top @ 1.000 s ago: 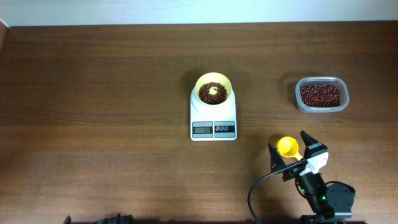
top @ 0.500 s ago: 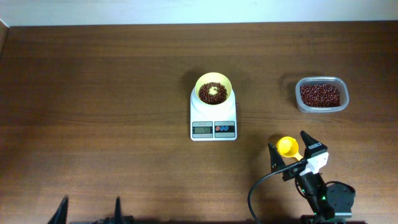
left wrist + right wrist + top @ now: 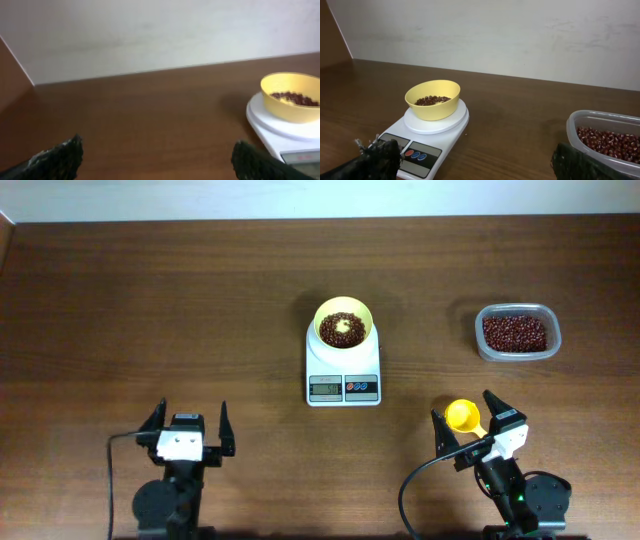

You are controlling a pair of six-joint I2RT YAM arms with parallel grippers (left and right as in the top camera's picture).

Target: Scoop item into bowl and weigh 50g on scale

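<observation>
- Left arm: I see it low at the table's (image 3: 150, 300) near edge, at 7 o'clock from the scale (image 3: 320, 367). It points toward 12 o'clock.
- Left gripper (image 3: 191, 412): fingers spread wide and holding nothing. In the left wrist view both tips sit at the bottom corners, with bare wood between them.
- Right arm: it sits at 5 o'clock from the scale, angled toward 11 o'clock.
- Right gripper (image 3: 463, 410): fingers spread apart. A small yellow scoop (image 3: 461, 418) shows between them in the overhead view. I cannot tell whether either finger touches it.
- Bowl (image 3: 321, 320): round, pale yellow, narrower than the scale. It stands upright on the 12 o'clock half of the platform.
- Beans (image 3: 333, 332): dark red-brown, a shallow layer in the bowl. A pale patch of the bowl's floor shows at the centre.
- Scale: white and roughly square, near the table's middle. Its grey display (image 3: 324, 387) and red and blue buttons (image 3: 362, 387) run along the 6 o'clock edge.
- Clear container (image 3: 481, 332): rounded rectangle at 3 o'clock from the scale and well apart from it, holding more of the same beans.
- Writing: the display digits are too small for me to read, and I can make out no brand or label.
</observation>
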